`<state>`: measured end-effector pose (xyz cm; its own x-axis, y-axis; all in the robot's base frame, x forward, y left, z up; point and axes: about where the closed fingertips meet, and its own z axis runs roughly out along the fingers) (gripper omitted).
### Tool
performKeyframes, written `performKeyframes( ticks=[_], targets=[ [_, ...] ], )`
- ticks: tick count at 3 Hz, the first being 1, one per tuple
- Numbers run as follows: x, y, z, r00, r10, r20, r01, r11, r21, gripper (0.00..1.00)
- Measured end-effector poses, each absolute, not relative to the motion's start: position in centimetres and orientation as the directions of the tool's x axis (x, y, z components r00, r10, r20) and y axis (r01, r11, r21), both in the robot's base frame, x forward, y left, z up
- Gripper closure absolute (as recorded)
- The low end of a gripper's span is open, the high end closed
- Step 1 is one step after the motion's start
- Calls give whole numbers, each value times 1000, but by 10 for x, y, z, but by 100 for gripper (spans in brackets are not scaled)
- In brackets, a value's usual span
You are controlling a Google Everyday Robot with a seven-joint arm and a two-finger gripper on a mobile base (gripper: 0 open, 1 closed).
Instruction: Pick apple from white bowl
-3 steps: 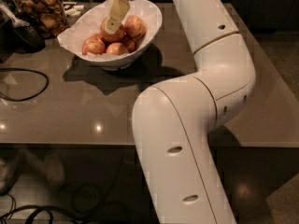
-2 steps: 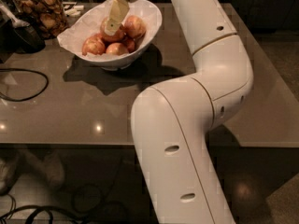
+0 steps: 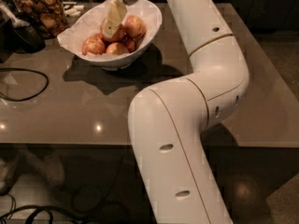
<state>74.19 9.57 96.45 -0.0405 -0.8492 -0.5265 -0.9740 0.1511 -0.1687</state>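
Note:
The white bowl point(image 3: 152, 14) stands at the back left of the table, lined with white paper and holding several apples. My gripper point(image 3: 112, 26) reaches down from the top edge into the bowl's middle. Its tip hovers in front of a yellow-red apple point(image 3: 121, 34) in the centre of the pile. Another yellow-red apple point(image 3: 136, 26) lies just right of the gripper. Redder apples point(image 3: 93, 45) lie at the front left. The gripper hides part of the centre apple.
A glass jar of brown snacks point(image 3: 41, 10) stands left of the bowl, with a dark object point(image 3: 23, 34) beside it. A black cable point(image 3: 28, 85) loops on the table's left. My white arm point(image 3: 205, 78) crosses the table's right side. The table's front edge point(image 3: 70, 143) runs below.
The arm's elbow has shifted slightly left. The gripper stays in the bowl at about the same spot, and the apples have not moved.

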Motion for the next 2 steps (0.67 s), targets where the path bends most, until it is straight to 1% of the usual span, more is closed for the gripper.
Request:
performKeyframes(
  ticks=[2],
  targets=[
    [746,97,951,-64,-850,-523,-976,162,-143,20]
  ],
)
